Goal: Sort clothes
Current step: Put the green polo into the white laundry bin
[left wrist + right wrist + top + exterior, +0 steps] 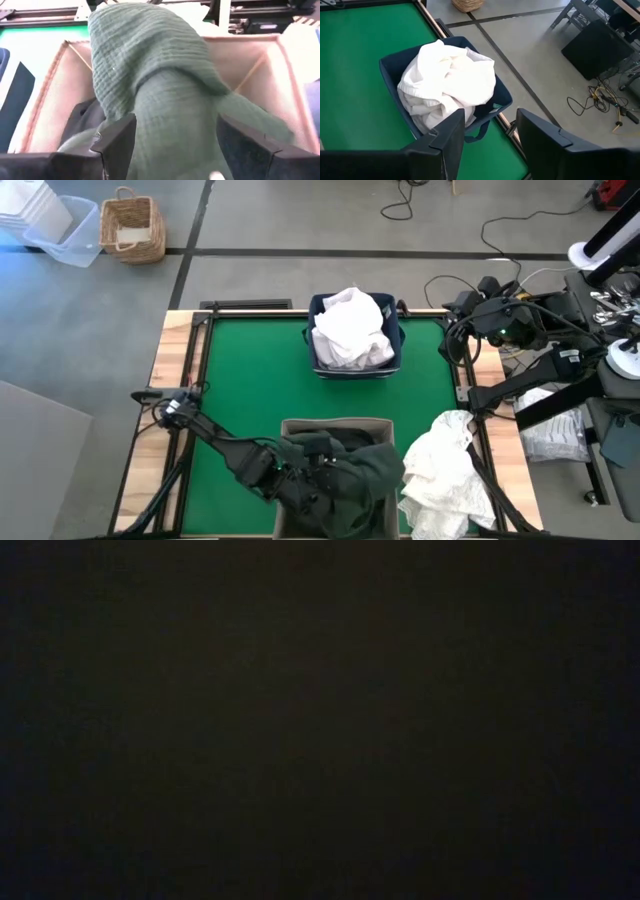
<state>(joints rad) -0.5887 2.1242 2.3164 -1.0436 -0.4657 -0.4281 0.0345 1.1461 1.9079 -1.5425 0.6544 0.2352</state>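
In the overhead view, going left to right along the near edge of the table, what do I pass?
Left gripper, open over the dark green garment → beige fabric bin → white garment heaped on the mat.

A robotics lab: bare concrete floor [300,220], loose cables [520,225], and a framed green table [250,380].

Low view all black, nothing readable. Beige bin [336,426] cut by bottom edge, mostly covered by green garment [350,475]. White garment [445,475] cut off there too. Left gripper [300,485] lost against dark cloth.
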